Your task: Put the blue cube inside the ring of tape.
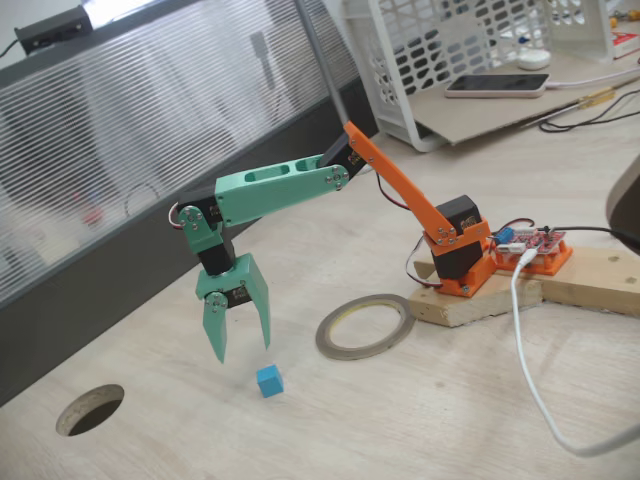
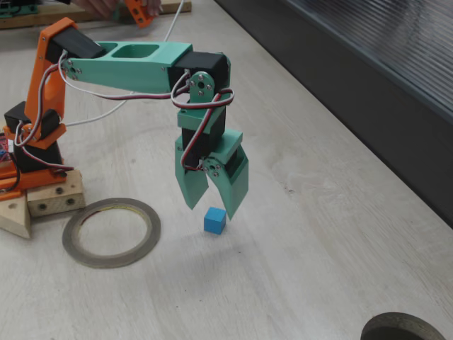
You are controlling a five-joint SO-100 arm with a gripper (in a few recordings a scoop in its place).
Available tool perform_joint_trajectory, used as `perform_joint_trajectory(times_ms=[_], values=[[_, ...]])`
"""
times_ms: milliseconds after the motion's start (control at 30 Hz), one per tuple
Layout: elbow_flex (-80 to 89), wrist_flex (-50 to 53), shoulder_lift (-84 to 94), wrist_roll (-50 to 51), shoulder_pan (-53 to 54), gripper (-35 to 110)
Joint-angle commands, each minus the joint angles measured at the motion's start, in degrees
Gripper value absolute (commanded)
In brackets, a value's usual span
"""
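The blue cube (image 1: 269,380) (image 2: 215,220) rests on the pale wooden table, free of any contact. Just above it my green gripper (image 1: 243,353) (image 2: 212,209) hangs pointing down, jaws open, nothing between them. In a fixed view the cube sits a little right of and below the fingertips (image 1: 220,350); in the other it lies right under them. The ring of tape (image 1: 365,326) (image 2: 111,231) lies flat on the table between the cube and the arm's orange base (image 1: 462,262) (image 2: 32,142), its centre hollow.
A dark round hole (image 1: 90,409) (image 2: 407,328) is cut in the table beyond the cube. The arm stands on wooden blocks (image 1: 520,285) with a red circuit board (image 1: 530,243) and a white cable (image 1: 540,400). A dark wall base (image 2: 368,92) borders the table; a white basket (image 1: 440,60) stands behind.
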Motion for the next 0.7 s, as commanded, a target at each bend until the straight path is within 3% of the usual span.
perform_joint_trajectory(times_ms=[0, 667], values=[[-0.26, 0.62, 0.53, 0.35, -0.53, 48], [-0.26, 0.09, 0.44, 0.44, -0.88, 48]])
